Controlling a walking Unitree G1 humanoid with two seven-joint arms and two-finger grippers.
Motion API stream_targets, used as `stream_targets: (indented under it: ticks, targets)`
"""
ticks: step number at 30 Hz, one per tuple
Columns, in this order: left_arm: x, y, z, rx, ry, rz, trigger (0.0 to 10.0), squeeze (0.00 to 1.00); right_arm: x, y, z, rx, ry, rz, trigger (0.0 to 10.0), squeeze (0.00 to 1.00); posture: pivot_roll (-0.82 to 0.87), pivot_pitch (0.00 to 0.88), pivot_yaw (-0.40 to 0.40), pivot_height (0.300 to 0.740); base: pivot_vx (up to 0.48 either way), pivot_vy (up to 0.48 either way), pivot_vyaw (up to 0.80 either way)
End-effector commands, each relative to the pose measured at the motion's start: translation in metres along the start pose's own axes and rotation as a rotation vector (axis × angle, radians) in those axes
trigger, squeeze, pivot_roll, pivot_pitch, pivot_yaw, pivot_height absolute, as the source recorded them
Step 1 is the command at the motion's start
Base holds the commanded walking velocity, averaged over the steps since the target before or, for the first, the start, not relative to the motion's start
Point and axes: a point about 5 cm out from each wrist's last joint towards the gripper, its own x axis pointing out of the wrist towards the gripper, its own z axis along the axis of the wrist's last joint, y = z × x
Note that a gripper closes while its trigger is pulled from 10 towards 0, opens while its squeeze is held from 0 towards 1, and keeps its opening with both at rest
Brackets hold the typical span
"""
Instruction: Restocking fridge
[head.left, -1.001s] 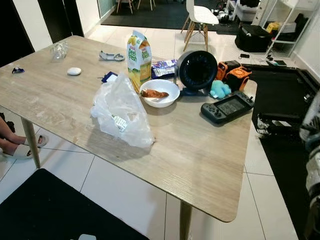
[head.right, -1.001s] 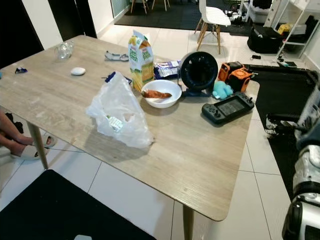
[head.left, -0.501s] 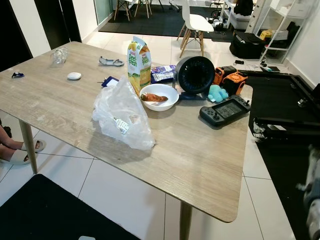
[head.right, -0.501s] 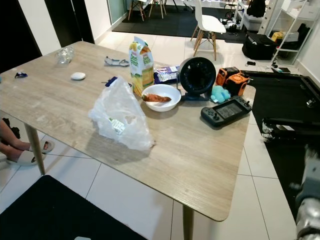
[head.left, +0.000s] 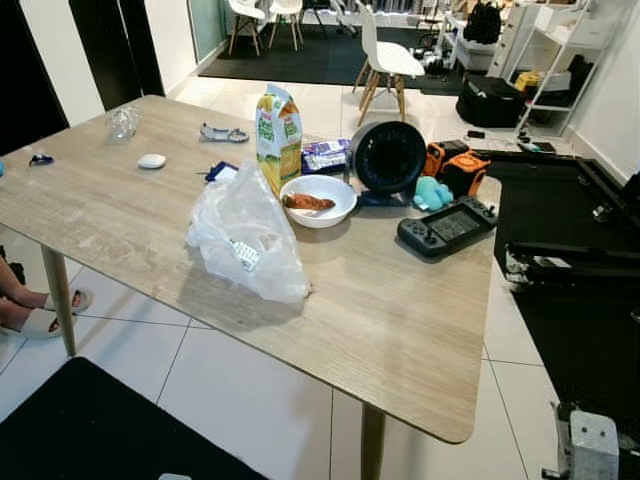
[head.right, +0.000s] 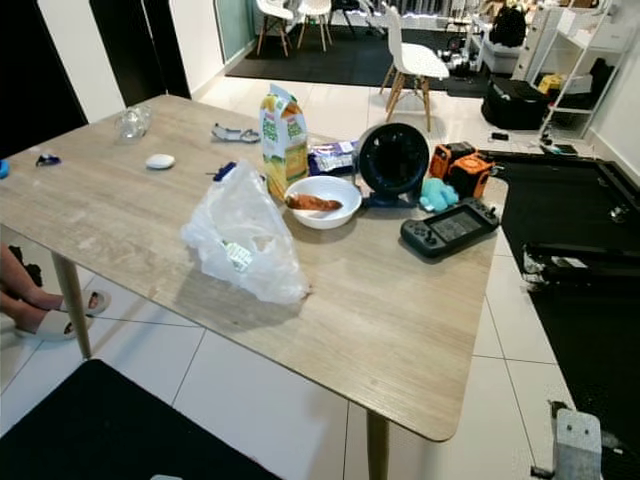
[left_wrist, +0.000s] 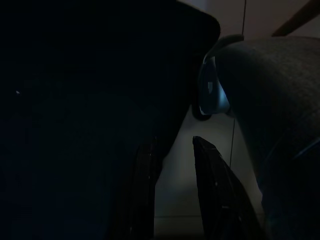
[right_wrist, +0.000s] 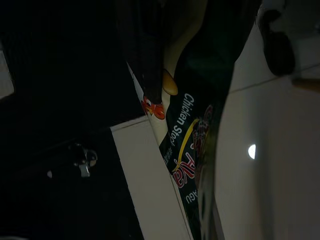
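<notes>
On the pale wooden tabletop (head.left: 400, 330) stand a yellow-green juice carton (head.left: 278, 135) and a crumpled clear plastic bag (head.left: 246, 240). Right end effector (right_wrist: 150, 75) grips a chicken stock carton (right_wrist: 187, 145); left end effector (left_wrist: 172, 165) hangs slightly parted, empty. Likely carrying; next, find the fridge.

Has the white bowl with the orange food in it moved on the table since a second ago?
No. The white bowl sits between the juice carton and the round black fan as before; only the camera shifted.

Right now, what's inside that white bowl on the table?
The bowl holds one orange-brown piece of food, maybe a sweet potato. Whatever lies beneath it is covered.
</notes>
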Motion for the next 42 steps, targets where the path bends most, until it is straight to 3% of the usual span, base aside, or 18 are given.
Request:
stream_targets:
  ticks: [1, 6, 14, 32, 42]
  targets:
    - [0.006, -0.022, 0.0, 0.0, 0.004, -0.065, 10.0, 0.0, -0.003, 0.014, -0.013, -0.049, 0.046, 0.053, 10.0, 0.0, 0.09, 0.0, -0.055, 0.74, 0.0, 0.0, 0.0]
    - [0.006, -0.023, 0.001, -0.003, 0.005, -0.068, 10.0, 0.0, -0.009, 0.03, -0.036, -0.108, 0.113, 0.111, 10.0, 0.0, 0.09, 0.0, -0.055, 0.74, 0.0, 0.0, 0.0]
    - [0.007, -0.024, 0.003, -0.004, 0.001, -0.066, 10.0, 0.0, -0.015, 0.045, -0.05, -0.171, 0.155, 0.181, 10.0, 0.0, 0.09, 0.0, -0.058, 0.74, 0.0, 0.0, 0.0]
    - [0.008, -0.027, 0.002, -0.007, 0.014, -0.058, 10.0, 0.0, -0.019, 0.066, -0.054, -0.262, 0.167, 0.259, 10.0, 0.0, 0.08, 0.0, -0.063, 0.74, 0.0, 0.0, 0.0]
    - [0.008, -0.025, 0.003, 0.002, 0.015, -0.053, 10.0, 0.0, -0.019, 0.065, -0.054, -0.282, 0.169, 0.265, 10.0, 0.0, 0.08, 0.0, -0.063, 0.74, 0.0, 0.0, 0.0]
